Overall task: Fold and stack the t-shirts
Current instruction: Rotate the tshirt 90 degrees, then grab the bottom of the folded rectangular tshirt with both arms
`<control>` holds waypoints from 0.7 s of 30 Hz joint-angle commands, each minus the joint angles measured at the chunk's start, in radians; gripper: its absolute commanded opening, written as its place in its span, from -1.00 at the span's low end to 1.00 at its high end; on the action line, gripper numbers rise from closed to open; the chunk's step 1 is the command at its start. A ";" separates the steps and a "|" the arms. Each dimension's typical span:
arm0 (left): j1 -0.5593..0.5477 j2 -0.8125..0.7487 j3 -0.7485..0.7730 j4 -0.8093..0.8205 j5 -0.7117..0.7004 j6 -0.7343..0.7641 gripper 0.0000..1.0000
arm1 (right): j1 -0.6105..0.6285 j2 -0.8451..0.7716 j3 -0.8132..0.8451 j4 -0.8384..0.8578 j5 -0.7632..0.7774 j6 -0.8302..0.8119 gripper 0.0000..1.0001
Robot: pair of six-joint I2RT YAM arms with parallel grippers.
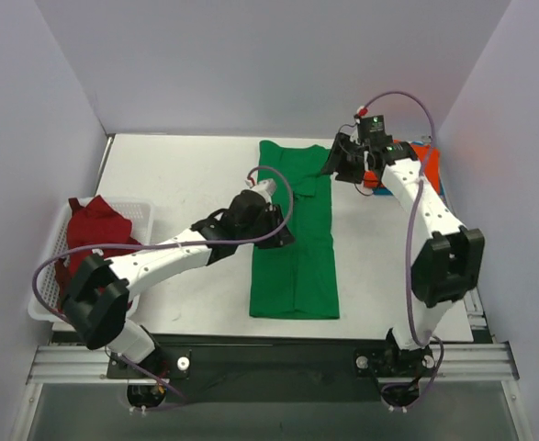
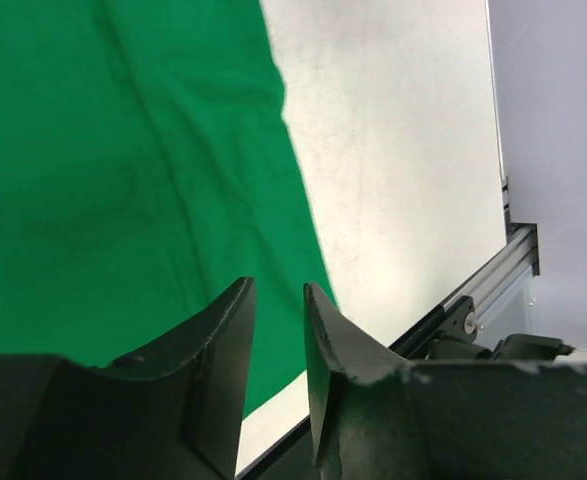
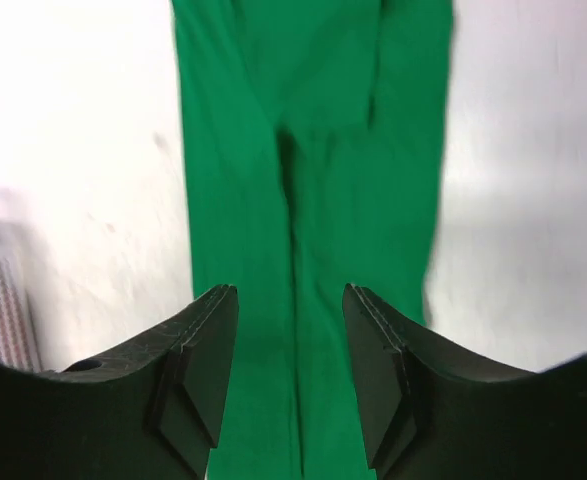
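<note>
Top and wrist views. A white table (image 1: 177, 175) is enclosed by pale walls (image 1: 269, 64) on three sides, with a metal rail (image 1: 269, 354) along its near edge. The green shirt (image 1: 297, 239) is laid flat at the table's centre, folded into a long strip running from the far side to the near edge. A white basket (image 1: 140, 213) is set at the left edge and is filled by a crumpled dark red shirt (image 1: 90, 230). An orange-red shirt (image 1: 425, 161) is seen at the far right, with a blue shirt (image 1: 440, 188) showing at its edge. The left gripper (image 2: 278, 290) is held over the strip's middle, its jaws narrowly parted with nothing between them. The right gripper (image 3: 290, 295) is held above the strip's far right corner, its jaws parted more widely and likewise empty.
</note>
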 commanded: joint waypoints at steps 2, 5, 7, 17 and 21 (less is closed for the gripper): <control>0.036 -0.144 -0.149 -0.159 -0.036 0.045 -0.30 | 0.070 -0.266 -0.432 0.024 0.081 0.091 -0.10; 0.037 -0.240 -0.270 -0.169 -0.028 0.053 -0.30 | 0.162 -0.470 -0.644 0.067 0.163 0.131 -0.13; 0.031 -0.280 -0.315 -0.164 -0.020 0.048 -0.27 | 0.213 -0.597 -0.818 0.104 0.175 0.168 -0.19; -0.048 -0.352 -0.509 -0.118 -0.028 0.013 0.10 | 0.506 -0.791 -1.150 0.089 0.381 0.344 -0.28; -0.079 -0.332 -0.547 -0.091 -0.046 -0.017 0.11 | 0.514 -0.906 -1.222 0.040 0.459 0.406 -0.20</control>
